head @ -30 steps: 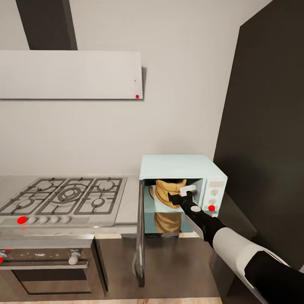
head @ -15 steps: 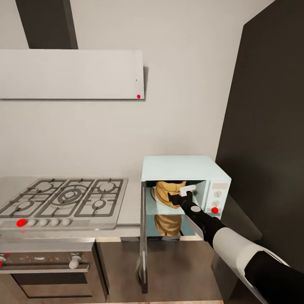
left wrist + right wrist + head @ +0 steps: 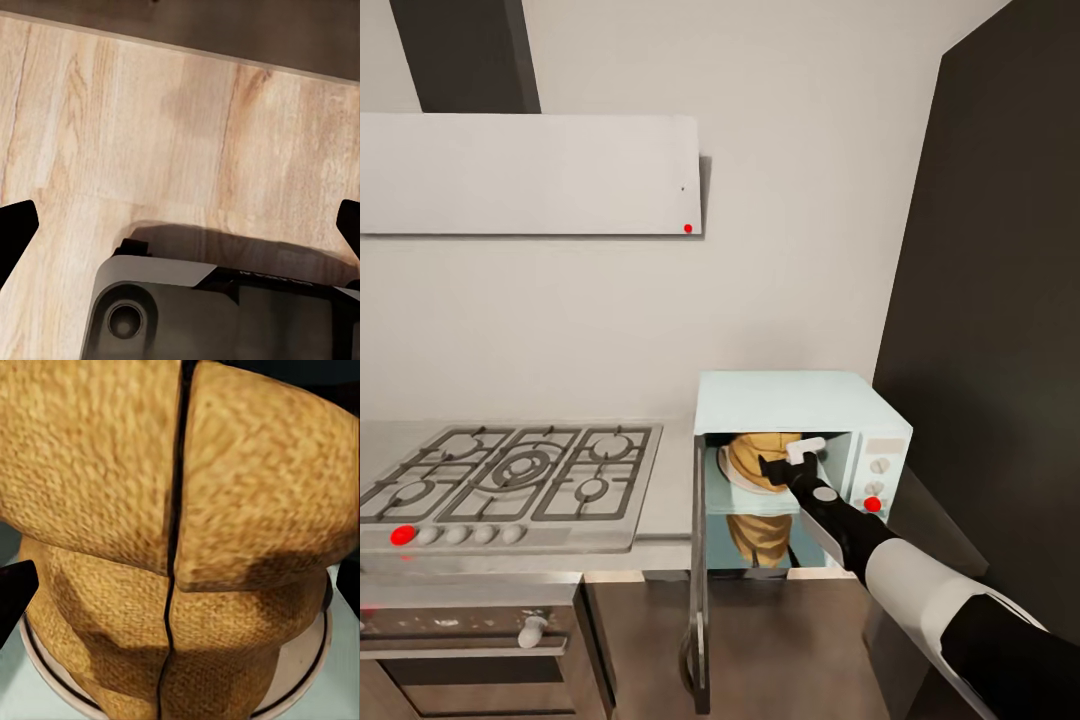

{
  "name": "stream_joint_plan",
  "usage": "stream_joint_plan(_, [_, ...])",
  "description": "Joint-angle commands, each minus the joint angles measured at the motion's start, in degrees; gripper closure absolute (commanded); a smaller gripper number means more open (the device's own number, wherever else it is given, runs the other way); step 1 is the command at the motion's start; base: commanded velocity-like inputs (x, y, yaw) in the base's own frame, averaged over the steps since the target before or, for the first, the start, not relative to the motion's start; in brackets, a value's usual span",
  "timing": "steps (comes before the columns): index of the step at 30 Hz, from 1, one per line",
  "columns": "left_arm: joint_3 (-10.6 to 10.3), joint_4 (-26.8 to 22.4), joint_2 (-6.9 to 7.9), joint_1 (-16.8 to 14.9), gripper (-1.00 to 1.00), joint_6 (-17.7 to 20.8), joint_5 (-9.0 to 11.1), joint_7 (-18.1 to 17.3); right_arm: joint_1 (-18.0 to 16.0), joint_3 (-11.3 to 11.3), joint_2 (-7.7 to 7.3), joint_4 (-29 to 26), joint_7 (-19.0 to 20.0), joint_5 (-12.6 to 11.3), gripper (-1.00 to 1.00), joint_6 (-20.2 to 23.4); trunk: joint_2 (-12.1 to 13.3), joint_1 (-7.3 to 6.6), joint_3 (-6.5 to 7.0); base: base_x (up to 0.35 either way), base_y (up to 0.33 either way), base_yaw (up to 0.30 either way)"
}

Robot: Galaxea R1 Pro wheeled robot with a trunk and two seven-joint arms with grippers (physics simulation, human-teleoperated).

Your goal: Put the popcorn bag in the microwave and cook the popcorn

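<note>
Right gripper (image 3: 792,466) reaching into the open microwave (image 3: 797,400), fingers (image 3: 13,592) spread wide either side of the popcorn bag (image 3: 180,540), not clamped on it. Bag upright on the white turntable plate (image 3: 300,679) inside the cavity. Microwave door (image 3: 700,560) swung open toward the hob (image 3: 510,480). Left gripper (image 3: 180,225) open wide above wooden floor (image 3: 150,112).

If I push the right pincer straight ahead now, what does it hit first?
Most likely the popcorn bag, sitting dead ahead on the round plate inside the microwave; the remaining gap is unclear.
</note>
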Motion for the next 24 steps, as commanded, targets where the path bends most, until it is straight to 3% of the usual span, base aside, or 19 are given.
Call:
stream_joint_plan(1, [0.12,0.03,-0.02,-0.05,-1.00,-0.17,0.02,0.06,-0.06,0.49,-0.01,-0.04,-0.35,-0.52,-1.00,-0.26,-0.11,0.03,-0.12,0.001,0.000,0.000])
stream_joint_plan(24, [0.07,0.04,-0.02,-0.05,-1.00,-0.16,0.02,0.06,0.00,0.94,0.17,-0.15,-0.37,-0.44,-1.00,-0.20,-0.11,0.03,-0.12,-0.003,0.000,0.000])
